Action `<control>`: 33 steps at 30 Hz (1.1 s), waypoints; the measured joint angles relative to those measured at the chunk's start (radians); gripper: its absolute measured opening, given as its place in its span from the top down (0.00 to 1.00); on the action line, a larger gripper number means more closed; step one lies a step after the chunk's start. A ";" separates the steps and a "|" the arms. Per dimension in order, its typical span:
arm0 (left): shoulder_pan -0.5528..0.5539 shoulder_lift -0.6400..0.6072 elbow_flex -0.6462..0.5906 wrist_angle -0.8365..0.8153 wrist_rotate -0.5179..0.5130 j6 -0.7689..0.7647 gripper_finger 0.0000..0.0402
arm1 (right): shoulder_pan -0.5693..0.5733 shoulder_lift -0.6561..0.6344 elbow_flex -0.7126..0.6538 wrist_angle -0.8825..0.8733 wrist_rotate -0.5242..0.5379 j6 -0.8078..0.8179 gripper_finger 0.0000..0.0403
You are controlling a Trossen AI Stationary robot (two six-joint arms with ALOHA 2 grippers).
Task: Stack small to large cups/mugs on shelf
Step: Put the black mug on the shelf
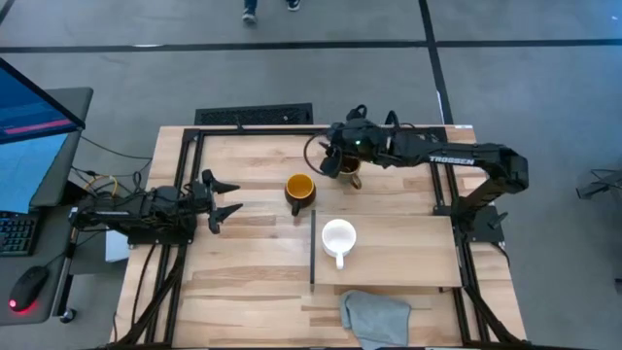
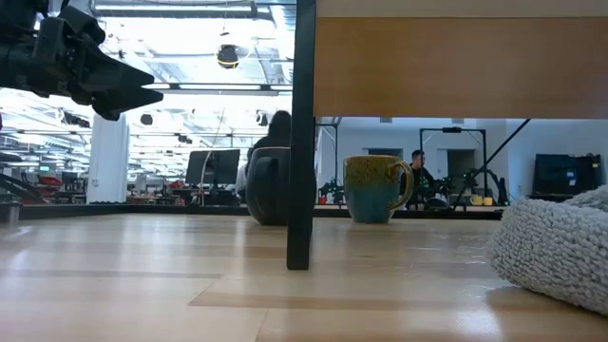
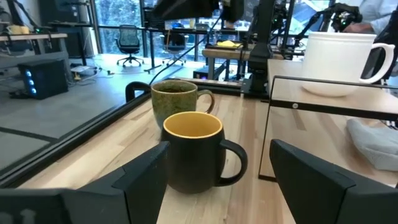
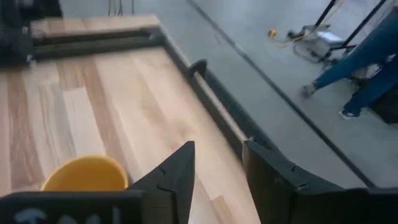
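Left gripper (image 1: 225,199), fingers spread, has bare table betw it & black mug (image 1: 300,191). Olive mug (image 1: 349,173) sits just behind black one, right gripper (image 1: 326,156) over it, crowding that side. White mug (image 1: 338,238) alone on shelf (image 1: 408,255); rest of board free. Grey cloth (image 1: 375,317) blocks front edge.

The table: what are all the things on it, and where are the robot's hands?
Small white handled mug: one, white, on the shelf.
Black mug with yellow-orange inside: one, on the table beside the shelf.
Olive-brown mug with dark inside: one, on the table, under the right gripper.
Flat light-wood shelf board: one, raised, right half.
Grey cloth: one, front edge.
Left gripper: open, facing the black mug.
Right gripper: above the olive-brown mug.
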 joint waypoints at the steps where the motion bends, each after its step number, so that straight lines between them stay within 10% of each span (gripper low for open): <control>1: 0.000 0.000 0.000 0.000 0.000 0.002 0.34 | 0.001 0.010 0.000 -0.001 -0.005 0.000 0.60; 33: 0.000 0.000 0.000 -0.001 -0.001 -0.008 0.34 | 0.199 0.027 -0.001 0.118 -0.022 0.027 0.57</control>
